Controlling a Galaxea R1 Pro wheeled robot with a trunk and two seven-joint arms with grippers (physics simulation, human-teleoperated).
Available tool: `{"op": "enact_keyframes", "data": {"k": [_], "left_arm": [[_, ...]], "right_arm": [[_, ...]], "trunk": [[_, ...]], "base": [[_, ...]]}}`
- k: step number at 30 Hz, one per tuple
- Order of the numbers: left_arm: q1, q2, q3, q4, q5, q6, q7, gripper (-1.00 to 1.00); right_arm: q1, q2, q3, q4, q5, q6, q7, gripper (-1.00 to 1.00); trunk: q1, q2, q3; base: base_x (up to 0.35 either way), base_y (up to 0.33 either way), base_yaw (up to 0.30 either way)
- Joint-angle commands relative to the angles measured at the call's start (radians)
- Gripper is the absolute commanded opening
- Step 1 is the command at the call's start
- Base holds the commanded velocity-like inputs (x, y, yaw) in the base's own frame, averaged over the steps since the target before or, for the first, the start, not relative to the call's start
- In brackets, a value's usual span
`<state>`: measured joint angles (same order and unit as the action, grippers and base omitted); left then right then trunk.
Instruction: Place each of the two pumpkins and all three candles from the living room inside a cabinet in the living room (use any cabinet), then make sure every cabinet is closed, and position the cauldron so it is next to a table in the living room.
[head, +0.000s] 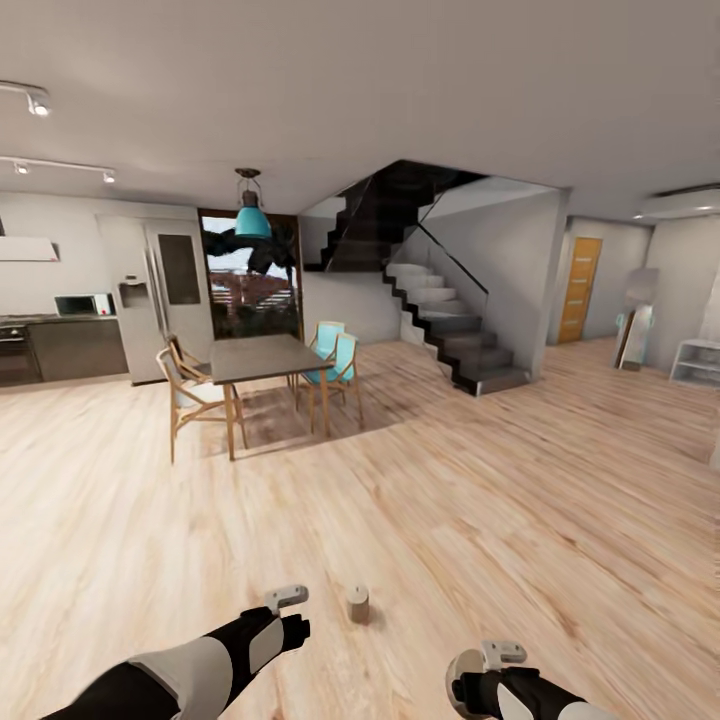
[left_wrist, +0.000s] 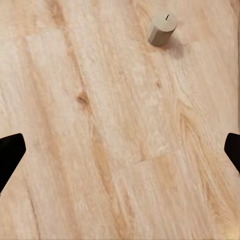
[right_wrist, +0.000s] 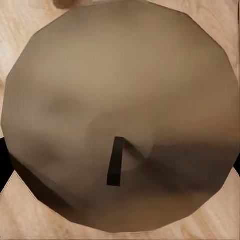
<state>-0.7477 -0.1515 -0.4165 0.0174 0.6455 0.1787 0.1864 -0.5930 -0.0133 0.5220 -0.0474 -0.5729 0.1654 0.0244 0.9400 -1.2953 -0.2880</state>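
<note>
Standing upright on the wood floor (head: 400, 500) between the arms, one candle (head: 357, 604) looks light, rigid and smooth, best pinched across its round sides. The right gripper (head: 480, 672) grasps another candle (right_wrist: 120, 115), wick facing its camera. The left gripper (head: 290, 612) hangs released, fingers spread.

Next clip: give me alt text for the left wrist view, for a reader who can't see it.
A short, stubby candle with a pale flat top stands upright on a light wood floor, well ahead of the left claw. The claw's two dark fingertips sit at opposite edges, wide apart, with bare floor between them.
</note>
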Motion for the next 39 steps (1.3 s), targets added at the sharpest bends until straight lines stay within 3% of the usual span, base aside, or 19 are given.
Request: {"op": "enact_keyframes", "data": {"k": [1, 24, 39], "left_arm": [[-0.001, 0.0, -0.008, 0.001, 0.008, 0.002, 0.002, 1.0], [-0.001, 0.0, -0.008, 0.001, 0.008, 0.002, 0.002, 1.0], [-0.001, 0.0, -0.008, 0.001, 0.008, 0.001, 0.002, 1.0]], "right_arm": [[-0.001, -0.001, 0.007, -0.002, -0.007, 0.005, 0.002, -1.0], [-0.001, -0.001, 0.006, -0.002, -0.007, 0.005, 0.002, -1.0], [-0.001, -0.001, 0.006, -0.001, -0.01, 0.006, -0.001, -1.0]], "trunk": [[0.001, -0.001, -0.001], [0.001, -0.001, 0.016], [0.001, -0.001, 0.018]], "base": [[0.328, 0.145, -0.239], [0.255, 0.228, -0.259], [0.216, 0.239, -0.033]]}}
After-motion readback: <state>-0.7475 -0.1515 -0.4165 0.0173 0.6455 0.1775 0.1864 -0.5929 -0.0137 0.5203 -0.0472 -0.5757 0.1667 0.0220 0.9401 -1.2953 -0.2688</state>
